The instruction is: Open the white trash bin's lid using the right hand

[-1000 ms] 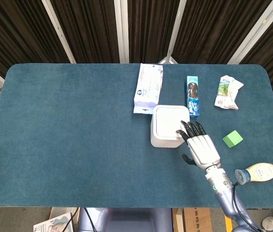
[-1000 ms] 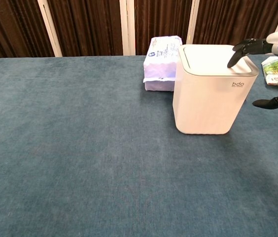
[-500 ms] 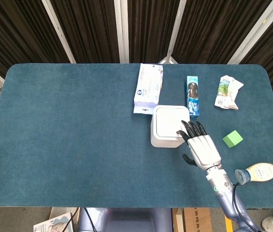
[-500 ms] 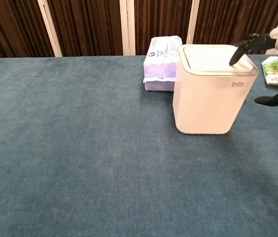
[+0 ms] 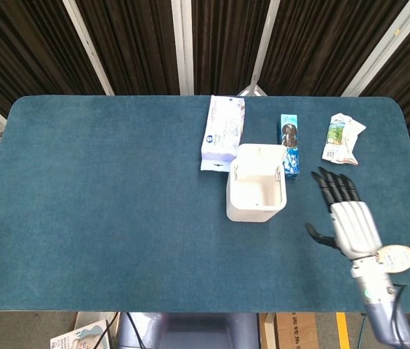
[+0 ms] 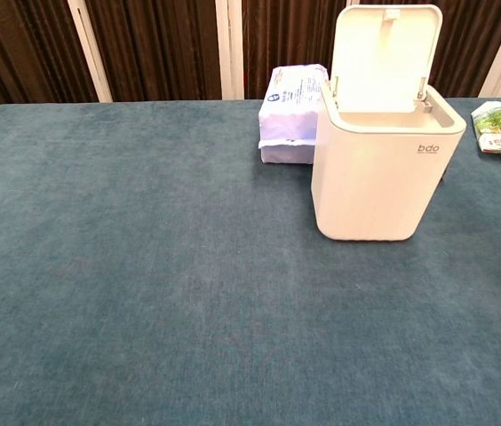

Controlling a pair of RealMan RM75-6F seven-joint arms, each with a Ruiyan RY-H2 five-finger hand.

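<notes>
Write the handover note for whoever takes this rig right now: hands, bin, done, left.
Right hand: open, fingers spread, holding nothing, over the table to the right of the bin, not touching it.
Left hand: only fingertips in view, at the left edge of the head camera.
White trash bin: upright at mid-table, in front of the tissue pack. Its lid stands raised at the back, inside exposed.
Done: lid open.
Left: nothing on the lid itself; probably only park the right arm.
</notes>
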